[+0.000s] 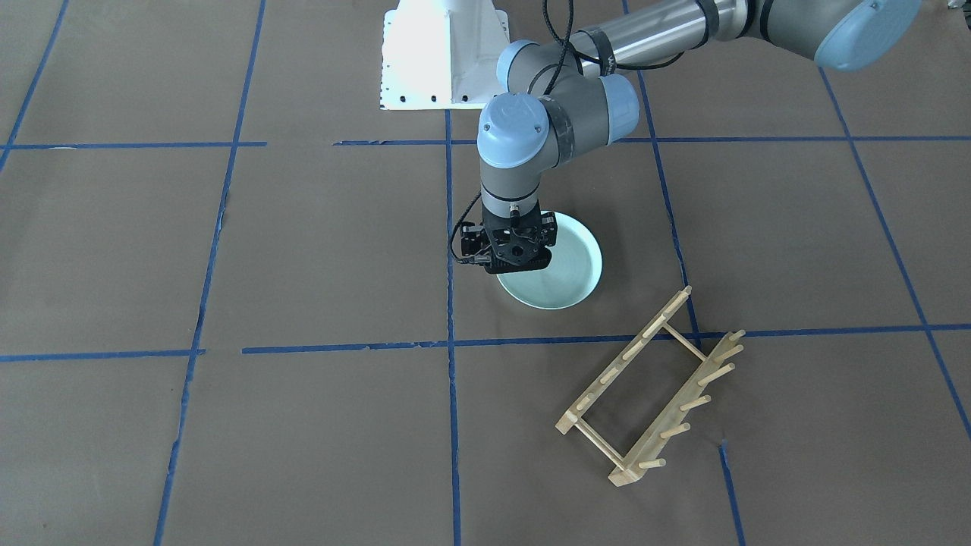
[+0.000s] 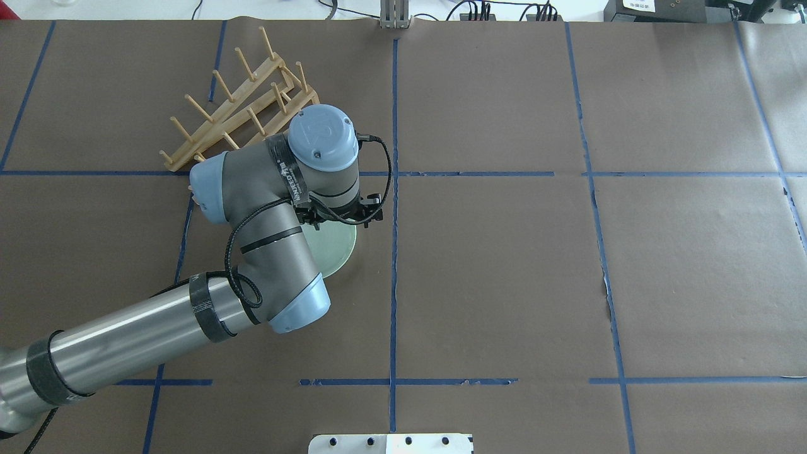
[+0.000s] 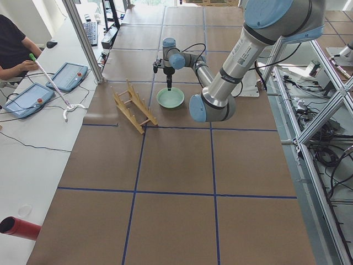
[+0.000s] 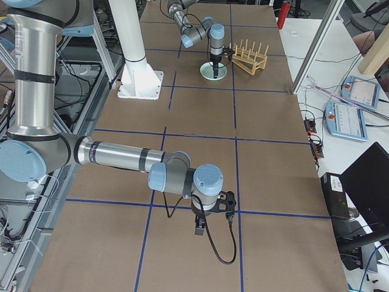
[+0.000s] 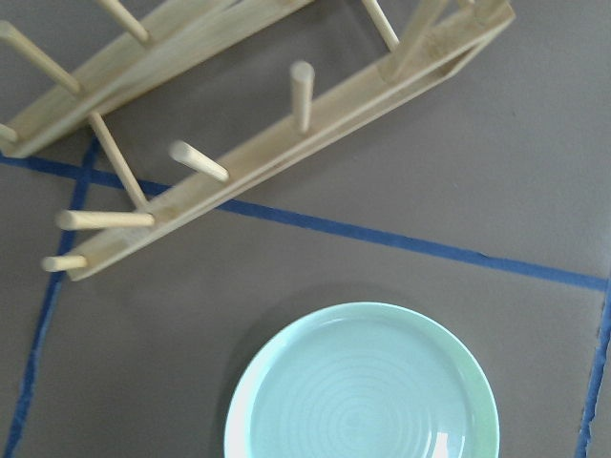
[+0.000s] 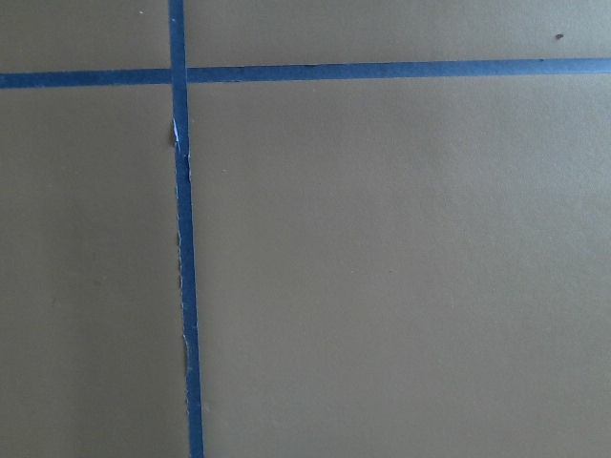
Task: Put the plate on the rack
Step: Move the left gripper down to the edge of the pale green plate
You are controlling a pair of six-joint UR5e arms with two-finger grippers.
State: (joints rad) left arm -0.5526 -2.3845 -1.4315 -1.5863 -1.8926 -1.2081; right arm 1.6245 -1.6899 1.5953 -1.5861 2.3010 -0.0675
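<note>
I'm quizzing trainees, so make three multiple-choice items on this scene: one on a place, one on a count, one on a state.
1. Where is the round pale mint-green plate? A on the rack; B flat on the brown table; C lifted off the table.
2. How many rails has the small light wooden peg rack? A one; B two; C four.
3. What state is the rack in? A empty; B holding a plate; C holding cups.
Answers: B, the plate lies on the table beside the rack; B, two parallel rails show; A, nothing sits between its pegs.
</note>
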